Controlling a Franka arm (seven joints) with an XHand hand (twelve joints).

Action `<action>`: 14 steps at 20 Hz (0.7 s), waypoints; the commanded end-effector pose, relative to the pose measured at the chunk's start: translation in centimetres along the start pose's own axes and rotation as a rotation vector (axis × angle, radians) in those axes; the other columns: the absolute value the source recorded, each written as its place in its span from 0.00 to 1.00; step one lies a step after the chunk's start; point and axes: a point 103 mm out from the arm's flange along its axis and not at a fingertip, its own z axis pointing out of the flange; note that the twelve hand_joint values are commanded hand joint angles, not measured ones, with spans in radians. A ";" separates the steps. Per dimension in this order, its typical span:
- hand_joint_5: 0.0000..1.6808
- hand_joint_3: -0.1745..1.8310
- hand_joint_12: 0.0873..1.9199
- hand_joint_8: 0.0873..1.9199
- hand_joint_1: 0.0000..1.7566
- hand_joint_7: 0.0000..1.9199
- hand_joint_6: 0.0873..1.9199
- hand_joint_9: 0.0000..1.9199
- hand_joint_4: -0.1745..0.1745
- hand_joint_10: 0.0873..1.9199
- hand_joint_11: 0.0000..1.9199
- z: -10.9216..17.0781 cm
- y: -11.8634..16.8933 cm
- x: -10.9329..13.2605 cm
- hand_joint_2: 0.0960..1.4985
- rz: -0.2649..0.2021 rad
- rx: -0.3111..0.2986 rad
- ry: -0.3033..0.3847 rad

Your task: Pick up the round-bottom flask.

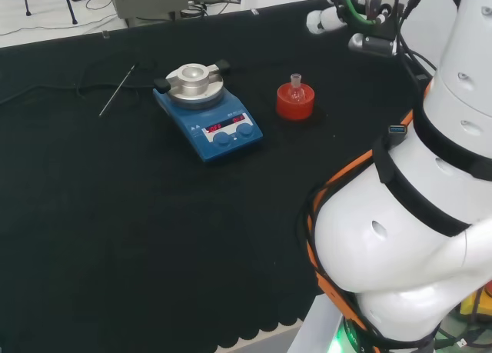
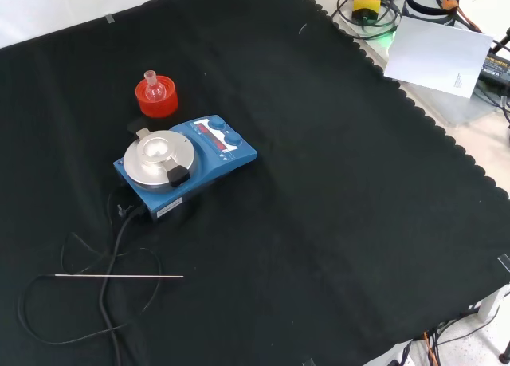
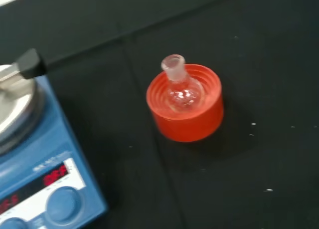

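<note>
The flask (image 3: 180, 87), small and clear, sits upright on a red stand (image 3: 185, 111) on the black cloth (image 2: 335, 222), its neck up. In the head view the stand is just right of a blue hotplate (image 1: 207, 111) with a round metal top; in the front view it lies just beyond the hotplate. A thin metal rod (image 2: 119, 277) and a black cable (image 2: 103, 294) lie nearer the front camera. What may be the hand is at the head view's top right, too cluttered to tell its fingers' state.
</note>
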 end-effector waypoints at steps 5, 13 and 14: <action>0.31 0.13 0.63 0.32 0.39 0.12 0.00 0.17 0.27 0.35 0.00 5.9 7.6 -0.6 0.61 -0.007 -0.016 0.073; 0.32 0.13 0.64 0.32 0.40 0.13 0.00 0.17 0.28 0.34 0.00 8.8 9.6 -0.3 0.60 -0.007 0.018 0.068; 0.32 0.14 0.64 0.32 0.40 0.13 0.00 0.17 0.28 0.34 0.00 9.0 9.8 -0.3 0.60 -0.010 0.020 0.069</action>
